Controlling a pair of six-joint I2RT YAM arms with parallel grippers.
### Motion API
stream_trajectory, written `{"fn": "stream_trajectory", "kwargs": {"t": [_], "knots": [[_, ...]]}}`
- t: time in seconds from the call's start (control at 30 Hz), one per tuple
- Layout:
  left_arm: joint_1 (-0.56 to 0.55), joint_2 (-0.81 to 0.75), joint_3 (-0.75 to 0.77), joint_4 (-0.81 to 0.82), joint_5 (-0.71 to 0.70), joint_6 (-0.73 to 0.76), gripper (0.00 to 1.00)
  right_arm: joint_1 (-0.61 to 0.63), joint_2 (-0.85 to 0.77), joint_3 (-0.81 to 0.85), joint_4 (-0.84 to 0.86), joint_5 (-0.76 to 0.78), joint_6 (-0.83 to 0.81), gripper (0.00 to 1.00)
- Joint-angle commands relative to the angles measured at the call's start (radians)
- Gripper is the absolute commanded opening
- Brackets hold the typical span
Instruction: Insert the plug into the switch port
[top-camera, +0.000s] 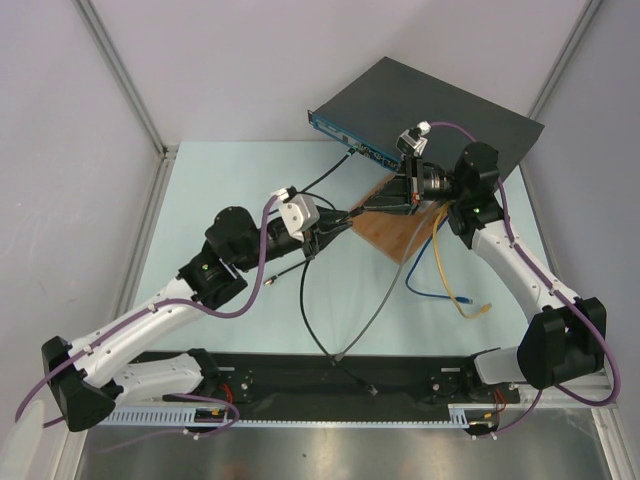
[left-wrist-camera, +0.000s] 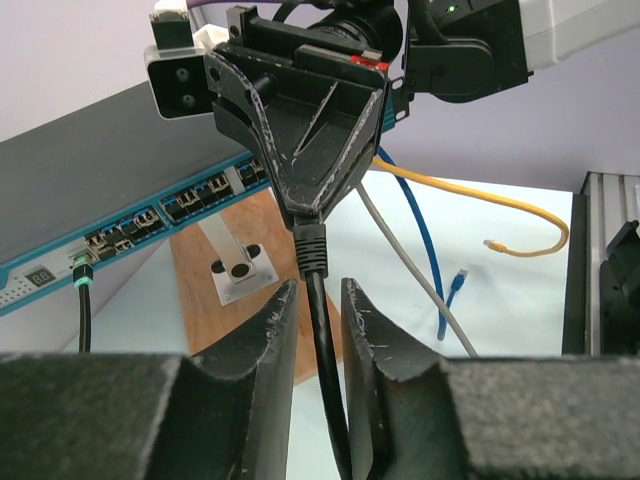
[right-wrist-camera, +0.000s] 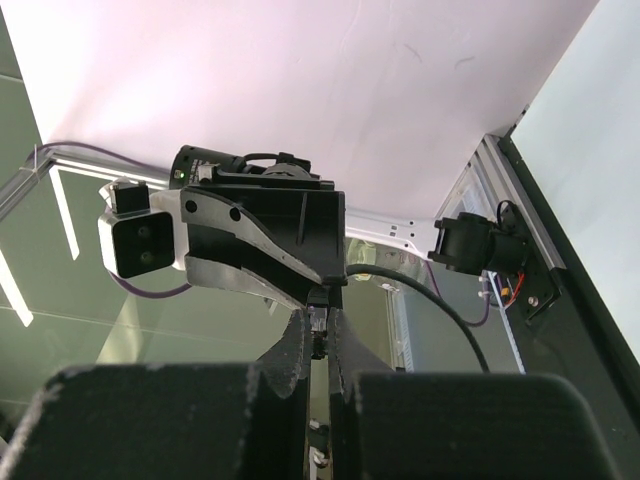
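Observation:
The switch (top-camera: 440, 115) is a flat dark grey box at the back right, with its teal port face (left-wrist-camera: 150, 215) turned toward the arms. My right gripper (top-camera: 365, 206) hovers over the wooden board in front of that face, shut on the plug (right-wrist-camera: 322, 332). Only the plug's black boot (left-wrist-camera: 311, 243) pokes out below the right gripper (left-wrist-camera: 308, 215) in the left wrist view. Its black cable (left-wrist-camera: 325, 340) runs down between the fingers (left-wrist-camera: 280, 325) of my left gripper (left-wrist-camera: 318, 292). The left jaws stand slightly apart around the cable, with a gap showing beside it.
A brown wooden board (top-camera: 400, 235) carrying a small metal bracket (left-wrist-camera: 238, 268) lies before the switch. Another black cable with a green collar (left-wrist-camera: 82, 282) sits in a port at the left end. Loose yellow (top-camera: 447, 285), blue (top-camera: 422, 288) and grey (top-camera: 378, 305) cables trail over the table.

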Motion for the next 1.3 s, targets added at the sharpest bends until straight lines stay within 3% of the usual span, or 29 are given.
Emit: {"fn": "stream_trajectory", "kwargs": {"t": [0.0,0.2,0.27,0.4,0.47,0.5,0.57,0.6,0.77,0.97,1.27], "knots": [[0.006,-0.012,0.009,0.061,0.017,-0.019,0.28,0.003,-0.01,0.0,0.033,-0.01,0.003,0.0],[0.006,-0.013,0.01,0.067,0.013,-0.025,0.15,0.003,-0.01,0.0,0.033,-0.01,0.006,0.0],[0.006,-0.012,0.015,0.064,0.019,-0.028,0.01,0.004,-0.01,0.0,0.036,-0.009,0.006,0.0],[0.006,0.001,0.031,0.043,0.042,-0.046,0.0,0.0,-0.011,0.006,0.021,-0.001,-0.02,0.0],[0.004,0.022,0.071,-0.015,0.028,-0.074,0.0,-0.011,-0.01,0.032,-0.028,0.007,-0.065,0.13],[-0.008,0.037,0.096,-0.05,-0.001,-0.089,0.0,-0.034,-0.01,0.048,-0.084,0.01,-0.117,0.36],[-0.028,0.094,0.197,-0.186,-0.09,-0.132,0.0,-0.064,-0.011,0.086,-0.153,0.025,-0.169,0.5],[-0.036,0.116,0.226,-0.221,-0.104,-0.146,0.0,-0.104,-0.011,0.13,-0.222,0.037,-0.191,0.65],[-0.072,0.16,0.28,-0.25,-0.199,-0.223,0.0,-0.216,-0.013,0.248,-0.304,0.074,-0.235,0.91],[-0.206,0.248,0.318,-0.229,-0.483,-0.241,0.0,-0.403,-0.06,0.362,-0.546,0.142,-0.408,0.97],[-0.237,0.392,0.381,-0.117,-0.523,-0.45,0.0,-0.843,-0.174,0.328,-0.904,0.171,-0.74,0.99]]}}
